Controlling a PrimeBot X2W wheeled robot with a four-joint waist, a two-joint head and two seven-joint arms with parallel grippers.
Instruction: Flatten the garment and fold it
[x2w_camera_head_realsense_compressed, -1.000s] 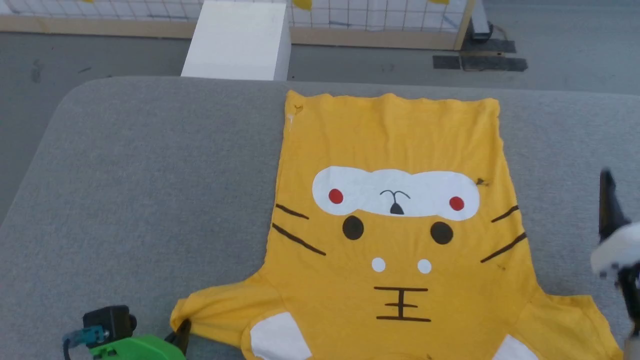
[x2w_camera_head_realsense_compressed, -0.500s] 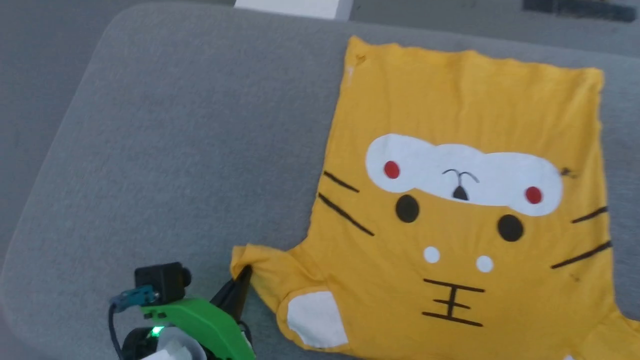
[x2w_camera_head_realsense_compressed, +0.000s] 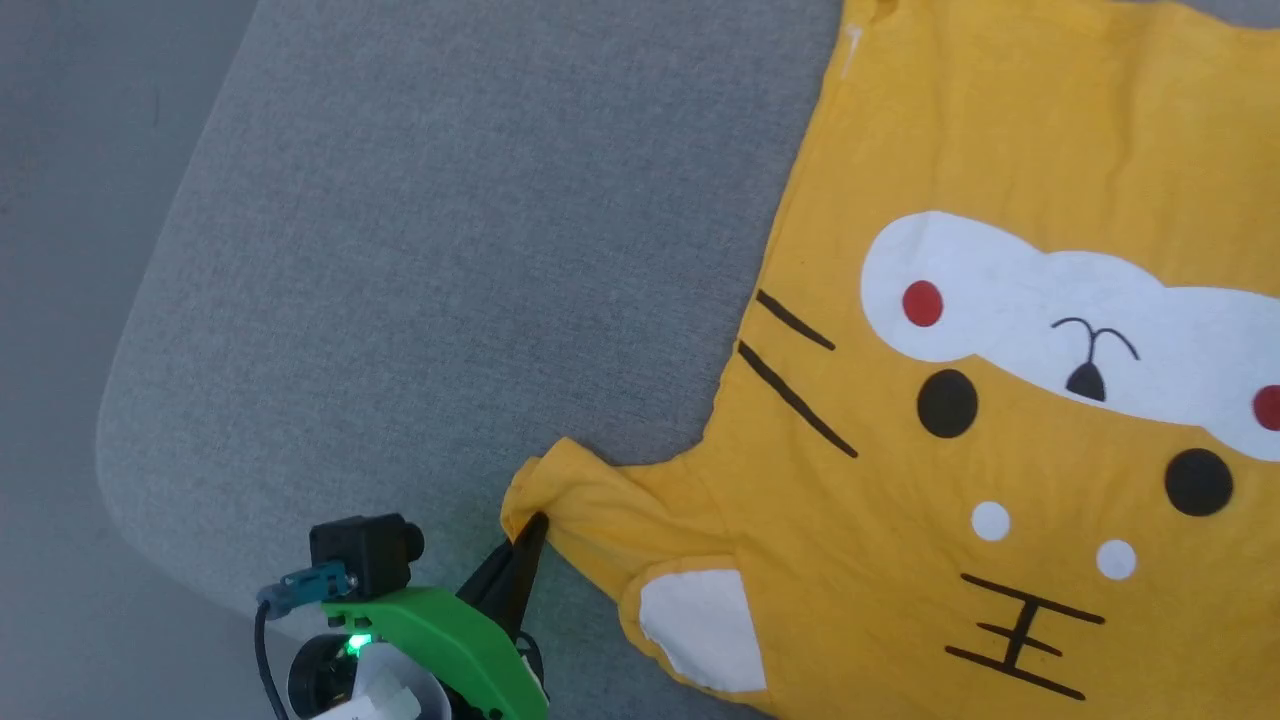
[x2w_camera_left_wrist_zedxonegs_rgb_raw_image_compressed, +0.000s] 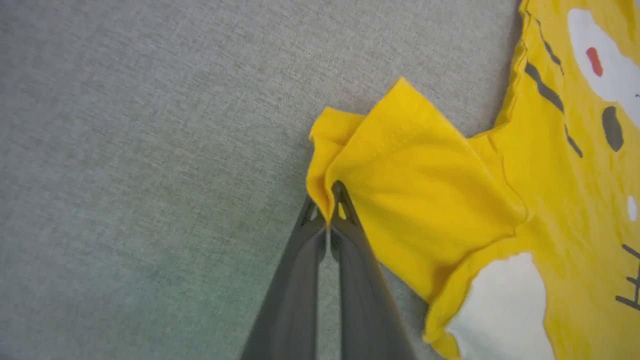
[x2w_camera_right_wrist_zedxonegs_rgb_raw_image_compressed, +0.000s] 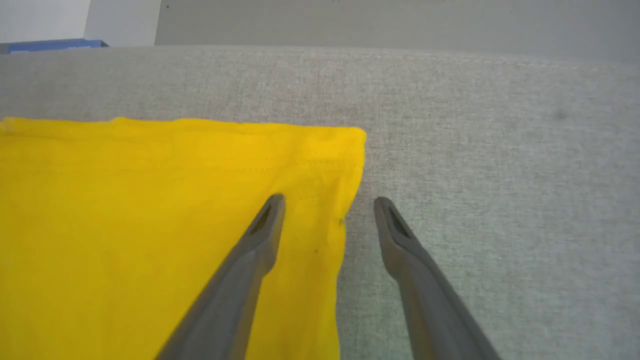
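A grey cloth-covered counter (x2w_camera_head_realsense_compressed: 400, 250) is spreading out ahead of both hands, its rounded corner lying off to the left of the left hand (x2w_camera_head_realsense_compressed: 532, 522), with bare grey floor (x2w_camera_head_realsense_compressed: 60, 300) running beyond that edge. The garment (x2w_camera_head_realsense_compressed: 1000, 130), a mustard-yellow T-shirt, is lying print-up and mostly flat on the counter, stretching away ahead and to the right of the left hand. Its cartoon face print (x2w_camera_head_realsense_compressed: 1060, 330) is showing white patches, red dots, black stripes and a black nose. The left hand is pinching tight on the cuff of the near sleeve (x2w_camera_left_wrist_zedxonegs_rgb_raw_image_compressed: 415, 200), and the cloth is bunching into a small fold right at the fingertips. The right hand (x2w_camera_right_wrist_zedxonegs_rgb_raw_image_compressed: 330, 201) is holding nothing, its fingers standing spread apart. One finger is hanging over yellow cloth and the other over bare counter, straddling the garment's side edge just short of a hemmed corner. Whether those tips are touching the cloth I cannot tell. A green wrist housing (x2w_camera_head_realsense_compressed: 440, 640) and a small black camera (x2w_camera_head_realsense_compressed: 362, 550) are sitting just behind the left hand. The head view is cutting off the garment's far hem, its right side and its near edge. Beyond the counter, far ahead and left of the right hand, a blue object (x2w_camera_right_wrist_zedxonegs_rgb_raw_image_compressed: 55, 45) is showing as a thin strip, too small to make out.
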